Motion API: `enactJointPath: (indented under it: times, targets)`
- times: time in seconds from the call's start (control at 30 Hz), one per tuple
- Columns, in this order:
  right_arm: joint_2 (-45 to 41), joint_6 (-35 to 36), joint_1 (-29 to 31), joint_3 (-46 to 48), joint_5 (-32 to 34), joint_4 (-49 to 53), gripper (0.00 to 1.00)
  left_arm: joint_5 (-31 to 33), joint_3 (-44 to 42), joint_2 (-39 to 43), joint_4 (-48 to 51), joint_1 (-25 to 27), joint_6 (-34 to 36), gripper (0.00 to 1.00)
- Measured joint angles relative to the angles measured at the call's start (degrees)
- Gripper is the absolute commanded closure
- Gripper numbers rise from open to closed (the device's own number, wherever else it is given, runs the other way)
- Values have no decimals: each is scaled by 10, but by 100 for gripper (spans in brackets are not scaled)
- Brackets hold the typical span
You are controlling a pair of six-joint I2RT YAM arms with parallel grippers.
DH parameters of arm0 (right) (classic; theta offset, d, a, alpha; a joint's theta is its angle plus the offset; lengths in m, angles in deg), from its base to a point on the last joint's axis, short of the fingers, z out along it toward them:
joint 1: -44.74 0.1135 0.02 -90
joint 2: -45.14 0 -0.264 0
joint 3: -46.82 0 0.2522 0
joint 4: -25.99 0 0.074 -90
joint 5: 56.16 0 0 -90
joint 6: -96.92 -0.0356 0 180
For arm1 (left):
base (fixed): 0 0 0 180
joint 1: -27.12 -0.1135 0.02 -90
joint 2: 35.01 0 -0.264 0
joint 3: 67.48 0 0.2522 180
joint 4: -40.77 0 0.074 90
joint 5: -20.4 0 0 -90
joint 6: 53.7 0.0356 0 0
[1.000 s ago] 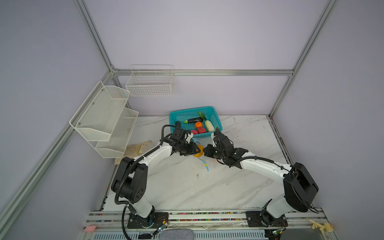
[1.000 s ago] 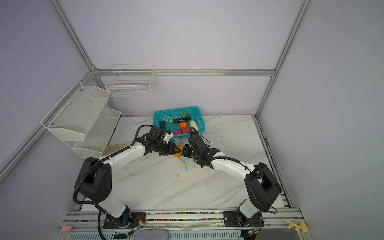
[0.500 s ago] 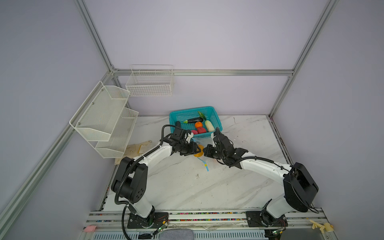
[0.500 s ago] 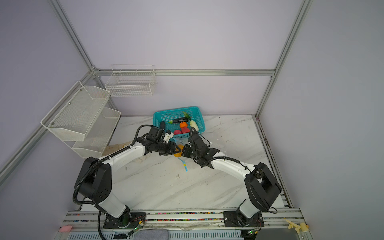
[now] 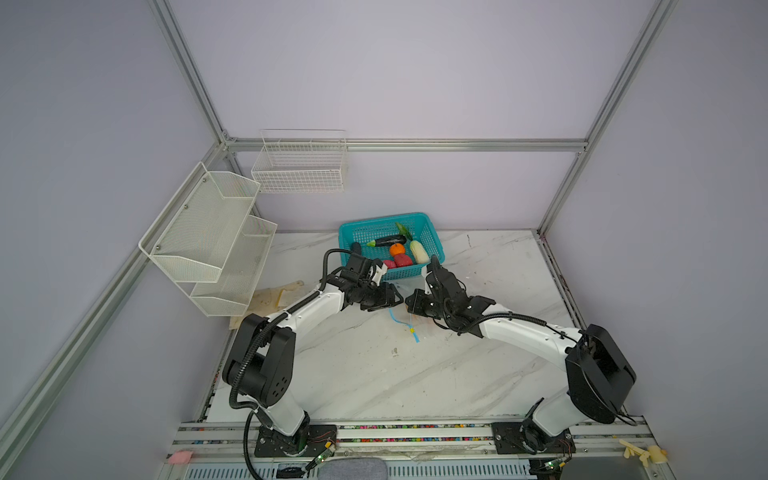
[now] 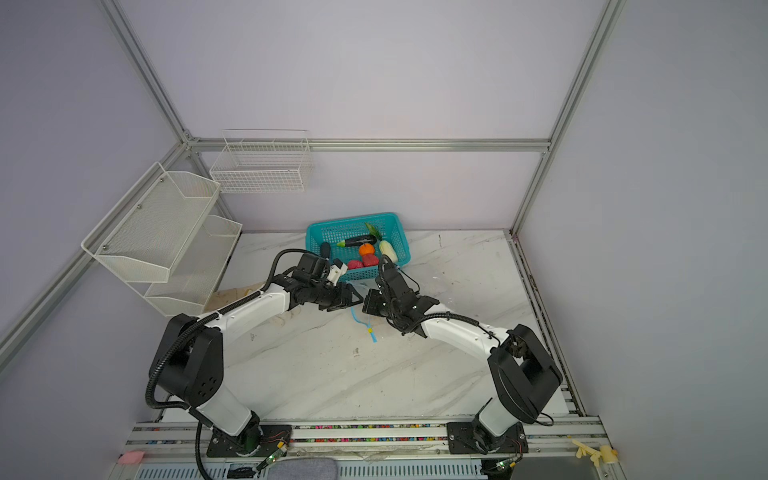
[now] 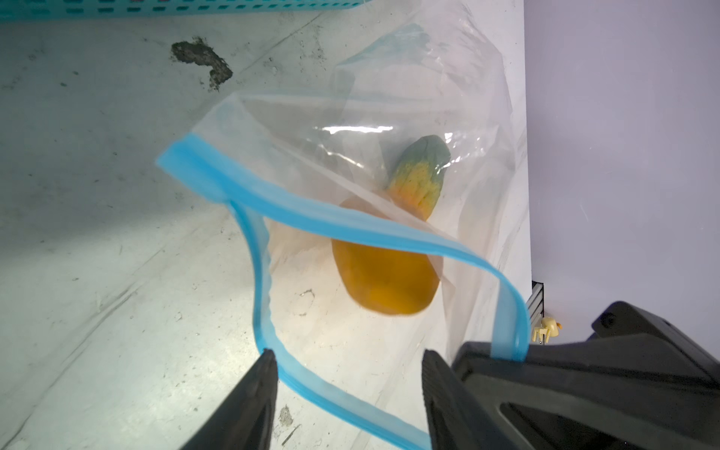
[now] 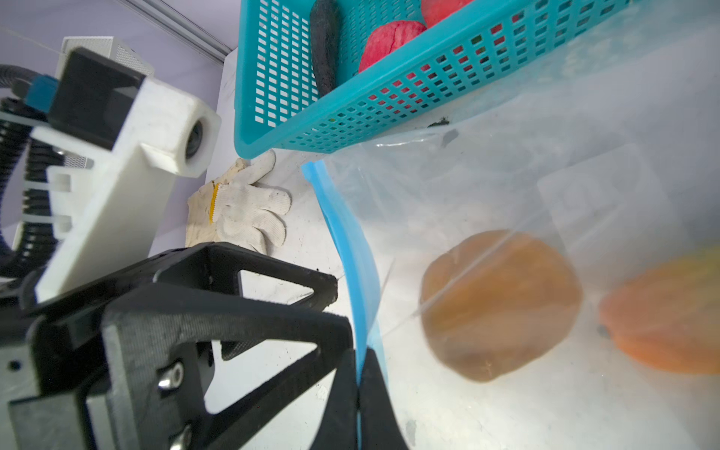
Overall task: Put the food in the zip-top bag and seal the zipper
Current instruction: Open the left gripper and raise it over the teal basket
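Bag held open mid-task: the left gripper [image 7: 346, 352] stands open over the marble tabletop [image 7: 97, 233], its two black jaws well apart and clamping nothing. One lip of the light-blue zipper [image 7: 350, 222] runs loose across the gap between the jaws and touches the tip of one. Close beside it, the right gripper [image 8: 357, 360] is closed tight on the zipper's other lip, the blue strip pinched flat between its fingertips. The clear zip-top bag [image 7: 448, 97] lies on the tabletop just beyond both sets of fingertips, its mouth gaping toward the left gripper. Two pieces of food are inside the bag: an orange-yellow piece [image 7: 385, 280] nearest the open jaws and a green-to-orange piece [image 7: 420, 175] just past it. In both top views the grippers face each other almost tip to tip. A loose end of the zipper trails away from them across the tabletop, carrying the small yellow slider tab [image 5: 412, 331]. On the far side of the grippers, just beyond the bag, sits the teal basket [image 5: 432, 232] with more food: a dark eggplant [image 5: 388, 240], an orange [image 5: 397, 249], a white cabbage [image 5: 419, 252] and red pieces [image 5: 401, 261]. A white work glove [image 8: 241, 210] lies on the tabletop beyond the left gripper, near the basket's corner
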Motion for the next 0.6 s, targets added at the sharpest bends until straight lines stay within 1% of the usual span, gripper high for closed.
enactJointPath:
  times: [0.43,0.6]
  targets:
    - [1,0,0,-7,1,0,100,2,0,1,1,0,1,42]
    - [1,0,0,-7,5,1,100,12,0,28,9,0,5,41]
